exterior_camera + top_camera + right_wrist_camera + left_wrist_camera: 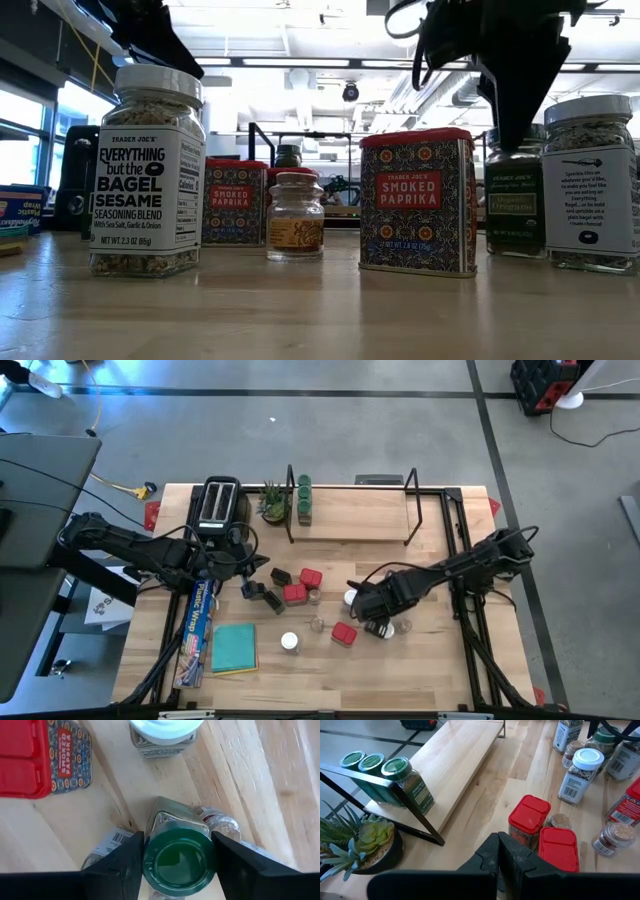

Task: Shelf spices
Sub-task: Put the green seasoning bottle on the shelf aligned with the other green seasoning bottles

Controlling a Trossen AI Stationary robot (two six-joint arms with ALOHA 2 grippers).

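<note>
The shelf [350,515] stands at the table's far side with three green-lidded jars [303,500] on its left end. Other spices stand loose on the table: red tins [303,585], dark tins [262,595], tiny clear jars [314,597] and white-lidded jars [290,642]. My right gripper [378,622] points down over a green-lidded jar [179,859] that stands at the table's right, its fingers on either side of the lid. My left gripper [498,851] hangs shut above the table near the toaster and touches nothing. My right gripper has the green-lidded jar by its round lid [150,862], one finger on each of two opposite sides. The fingers come from above, pointing down. The jar stands upright with its base on the table [515,250].
A black toaster [218,505] and a potted plant [273,503] stand left of the shelf. A teal pad [234,647] and a long wrap box [197,625] lie near the front left. White-lidded jars [351,598] and a red tin [344,634] crowd the held jar.
</note>
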